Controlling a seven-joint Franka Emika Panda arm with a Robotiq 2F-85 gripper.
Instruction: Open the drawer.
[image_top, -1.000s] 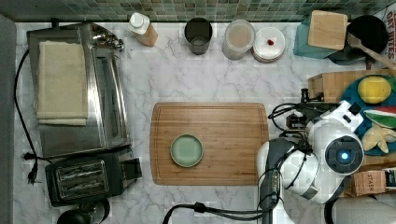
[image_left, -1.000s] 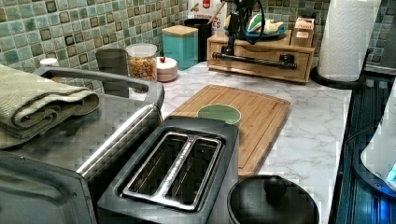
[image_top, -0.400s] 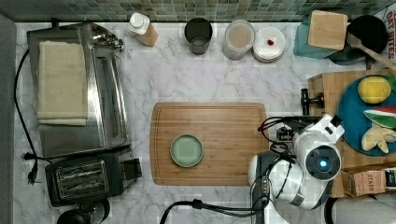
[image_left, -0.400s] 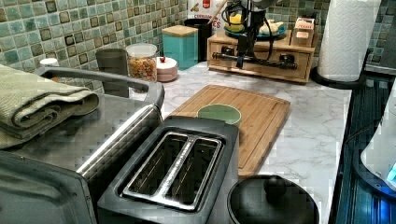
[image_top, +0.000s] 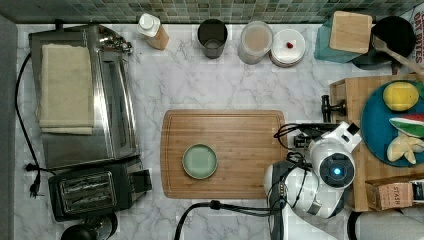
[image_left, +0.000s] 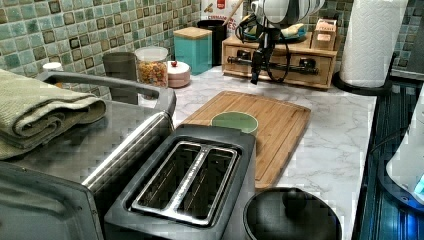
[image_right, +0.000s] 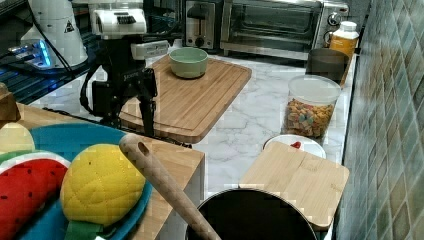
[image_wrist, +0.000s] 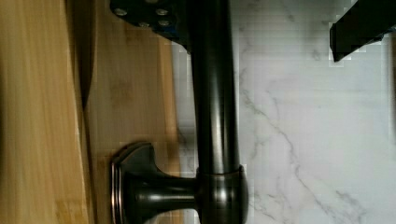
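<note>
One pincer (image_wrist: 257, 32) straddles the handle (image_wrist: 212, 93) of the drawer (image_left: 280, 70), ready to pull.
Its fingers stand apart, one on each side of the bar and neither pressing it, probably so that closing or hooking gives a straight pull. The drawer front sits directly ahead of the pincer, apparently not yet drawn out. Behind the pincer, on the board (image_top: 250, 130), a green bowl (image_top: 200, 161) is empty. Above the pincer, on the box top, a blue plate (image_top: 372, 125) holds toy fruit. Off to one side, a jar (image_right: 310, 107) holds cereal.
</note>
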